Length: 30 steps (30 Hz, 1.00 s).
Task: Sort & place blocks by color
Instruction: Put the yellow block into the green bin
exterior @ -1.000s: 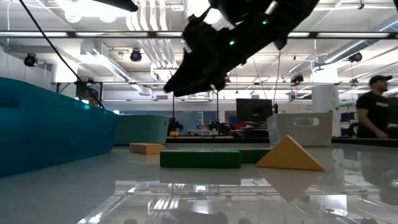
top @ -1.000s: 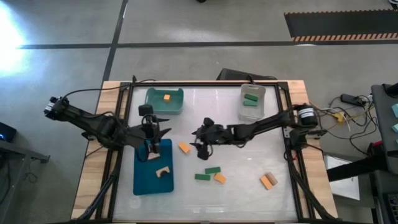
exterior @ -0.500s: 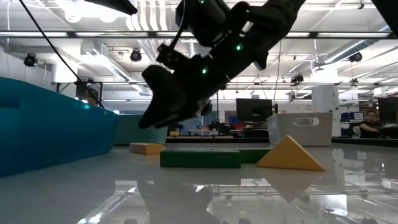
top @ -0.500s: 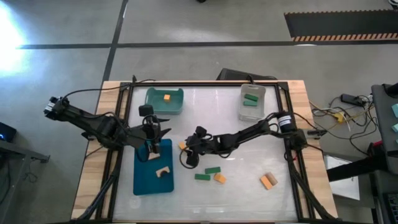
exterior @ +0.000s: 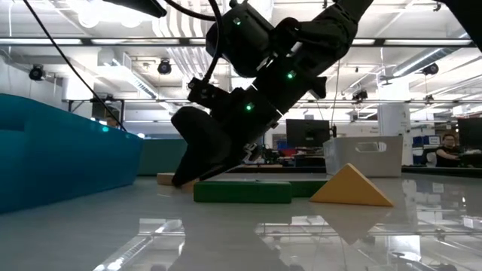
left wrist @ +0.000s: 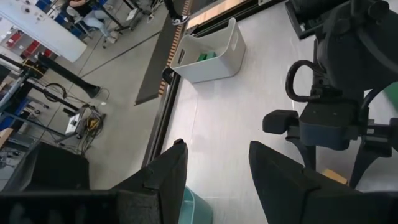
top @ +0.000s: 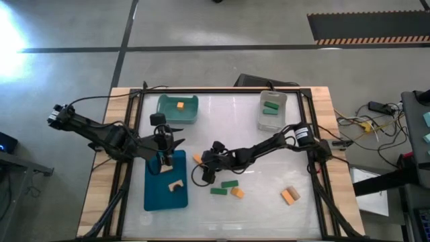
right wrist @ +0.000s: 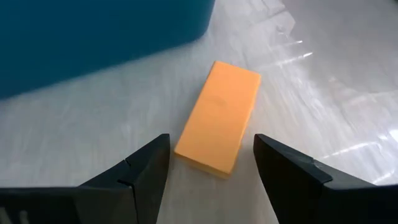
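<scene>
only right wrist view | right pincer (right wrist: 208, 163) wide astride orange block (right wrist: 217, 116) | untouched

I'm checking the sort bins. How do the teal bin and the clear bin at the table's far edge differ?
The teal bin is opaque and lies wider than deep; the clear bin is translucent pale and runs deeper than wide. The teal bin holds one small orange block; the clear bin holds green blocks. Both are open-topped and stand at the table's far edge.
</scene>
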Each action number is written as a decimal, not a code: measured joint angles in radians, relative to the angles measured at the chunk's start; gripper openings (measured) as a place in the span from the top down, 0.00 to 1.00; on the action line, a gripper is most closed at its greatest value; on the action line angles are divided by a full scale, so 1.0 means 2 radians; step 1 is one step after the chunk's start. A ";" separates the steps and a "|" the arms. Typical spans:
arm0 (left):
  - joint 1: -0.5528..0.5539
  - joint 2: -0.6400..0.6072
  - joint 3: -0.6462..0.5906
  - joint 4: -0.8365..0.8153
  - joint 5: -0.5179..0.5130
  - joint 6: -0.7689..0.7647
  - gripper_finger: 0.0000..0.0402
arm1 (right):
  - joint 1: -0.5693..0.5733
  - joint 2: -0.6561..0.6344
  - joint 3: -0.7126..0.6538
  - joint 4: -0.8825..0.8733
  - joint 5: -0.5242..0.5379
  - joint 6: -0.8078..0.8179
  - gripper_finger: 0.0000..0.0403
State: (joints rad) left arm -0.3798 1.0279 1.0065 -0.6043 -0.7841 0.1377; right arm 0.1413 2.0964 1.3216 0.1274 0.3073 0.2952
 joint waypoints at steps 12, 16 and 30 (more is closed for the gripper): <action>0.000 0.001 0.000 0.015 0.000 -0.001 0.61 | -0.001 -0.001 0.000 -0.010 -0.002 -0.004 0.63; 0.000 0.004 0.000 0.024 0.002 -0.001 0.61 | -0.002 -0.004 0.000 -0.013 -0.005 -0.012 0.71; 0.003 0.035 -0.055 0.185 0.080 0.028 0.61 | 0.006 -0.140 -0.077 -0.110 0.003 -0.056 0.71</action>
State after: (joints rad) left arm -0.3744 1.0975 0.8972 -0.2344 -0.6250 0.1945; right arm 0.1529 1.8155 1.1685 -0.0920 0.3124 0.1829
